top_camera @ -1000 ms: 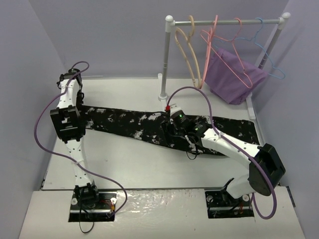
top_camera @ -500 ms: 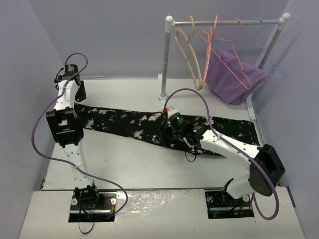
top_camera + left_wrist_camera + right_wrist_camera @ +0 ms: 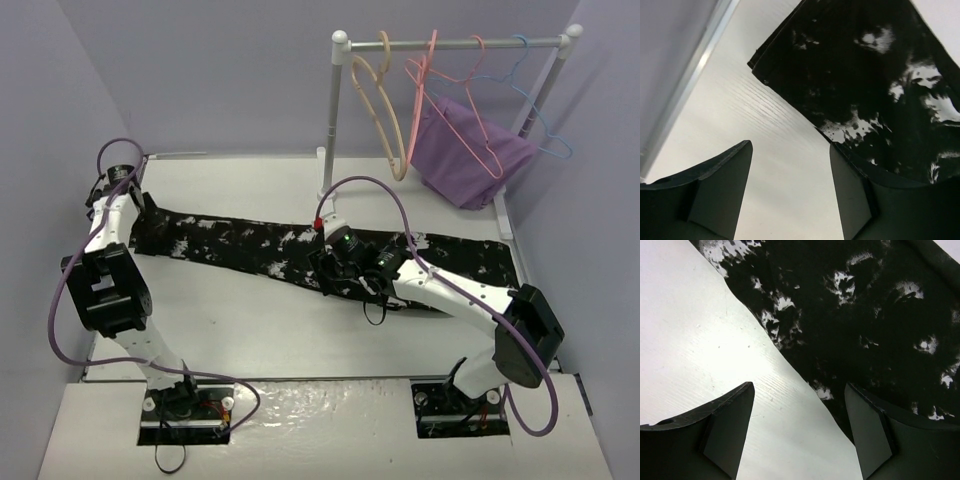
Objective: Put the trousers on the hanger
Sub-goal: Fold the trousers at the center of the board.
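Trousers (image 3: 245, 245) lie flat on the table (image 3: 250, 320), stretched lengthwise from the left side to the far right, slanting slightly toward me on the right. Hanger (image 3: 396, 168) is on the rail (image 3: 450, 44) at the back, well apart from the trousers, nothing draped on it. Pink and blue hangers sit beside it on the same rail, with a purple cloth (image 3: 470, 150) under them. My left gripper (image 3: 142, 208) sits at the trousers' left end. From the left wrist, my left gripper (image 3: 790, 195) has its jaws apart with bare table between them. The right finger (image 3: 855, 195) sits at the fabric's near edge, and the cloth's corner (image 3: 756, 62) lies flat ahead. My right gripper (image 3: 335, 270) is low over the middle of the trousers. From the right wrist, my right gripper (image 3: 797, 435) is also spread with table and the cloth's edge in the gap. One finger (image 3: 872, 435) is over the speckled cloth and the other (image 3: 725, 427) over white tabletop. Neither gripper holds anything.
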You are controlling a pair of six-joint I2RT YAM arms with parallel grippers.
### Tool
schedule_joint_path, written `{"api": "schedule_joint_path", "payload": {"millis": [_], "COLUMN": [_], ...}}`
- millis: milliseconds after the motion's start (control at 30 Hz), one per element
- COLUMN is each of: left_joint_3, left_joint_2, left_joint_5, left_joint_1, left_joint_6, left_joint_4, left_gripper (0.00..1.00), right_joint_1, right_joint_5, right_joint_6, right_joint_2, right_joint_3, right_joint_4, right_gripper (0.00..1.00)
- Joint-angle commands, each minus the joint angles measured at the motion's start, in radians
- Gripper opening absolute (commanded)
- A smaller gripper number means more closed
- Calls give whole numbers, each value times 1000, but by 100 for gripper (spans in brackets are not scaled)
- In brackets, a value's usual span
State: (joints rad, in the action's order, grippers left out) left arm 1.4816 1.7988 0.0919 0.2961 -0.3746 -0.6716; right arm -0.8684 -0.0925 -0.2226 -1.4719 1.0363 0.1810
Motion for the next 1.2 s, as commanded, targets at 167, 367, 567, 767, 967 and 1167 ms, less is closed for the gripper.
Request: {"api": "schedule_joint_path", "payload": {"millis": [167, 367, 567, 767, 967, 1167], "left_joint_3": [4, 34, 32, 73, 101, 130], "left_joint_2": [89, 188, 260, 333, 315, 287], "left_joint_5": [-222, -203, -146, -45, 126, 277], "left_joint_1": [50, 48, 46, 46, 46, 47], "left_joint_6": [-228, -271, -245, -169, -33, 50], "left_joint_4": [191, 196, 149, 20, -151, -253], "left_gripper": [60, 55, 46, 11, 0, 0], "right_joint_1": [-14, -11, -9, 31, 77, 82], "right_joint_5": [-12, 3, 14, 17, 23, 25], "right_joint_6": [47, 98, 112, 80, 19, -60], "right_joint_2": [-41, -172, -261, -324, -291, -240], "right_joint_3": [1, 69, 76, -1, -87, -70], "right_joint_4": [-115, -159, -176, -238, -156, 32], "right_gripper": [70, 69, 69, 67, 59, 52]}}
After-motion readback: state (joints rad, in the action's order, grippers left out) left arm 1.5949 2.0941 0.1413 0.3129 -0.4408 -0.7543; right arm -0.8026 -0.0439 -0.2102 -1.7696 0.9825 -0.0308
